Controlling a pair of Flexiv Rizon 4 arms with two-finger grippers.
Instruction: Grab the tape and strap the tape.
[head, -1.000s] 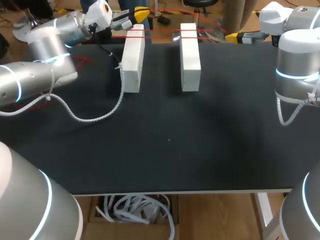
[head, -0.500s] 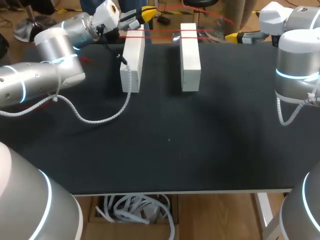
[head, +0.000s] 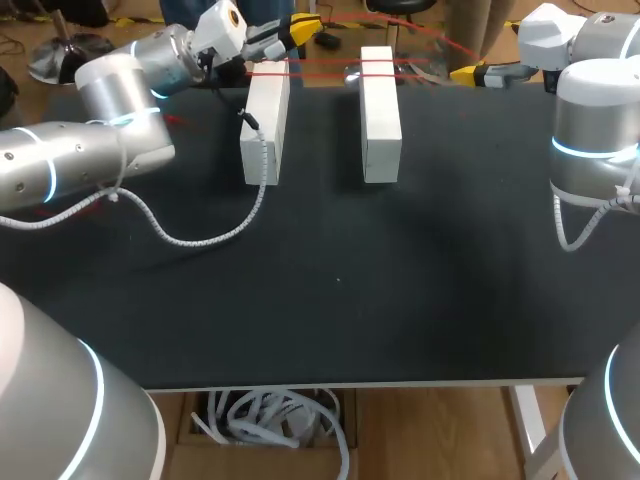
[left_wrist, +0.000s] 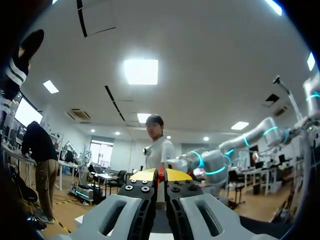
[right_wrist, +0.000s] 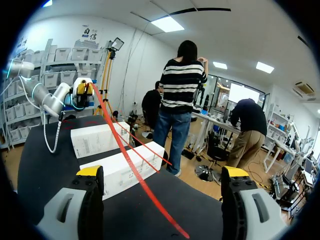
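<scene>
Left gripper (head: 305, 27) (left_wrist: 160, 175) beyond far end of left white rectangular block (head: 265, 125), clenched on thin red tape (head: 325, 62) (right_wrist: 127, 165). Tape lies across far ends of left block and right white rectangular block (head: 380, 115) on black table (head: 340, 280). Right gripper (head: 462, 73) (right_wrist: 162, 171) at far right edge, fingers spread wide, tape strand between them untouched.

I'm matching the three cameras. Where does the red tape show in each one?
Head view: tape lies across the far ends of the two blocks, near the left gripper.
Left wrist view: a red bit pinched between the yellow tips.
Right wrist view: it runs from the left gripper down between the open right gripper fingers.
Shared landmark: the left gripper.
</scene>
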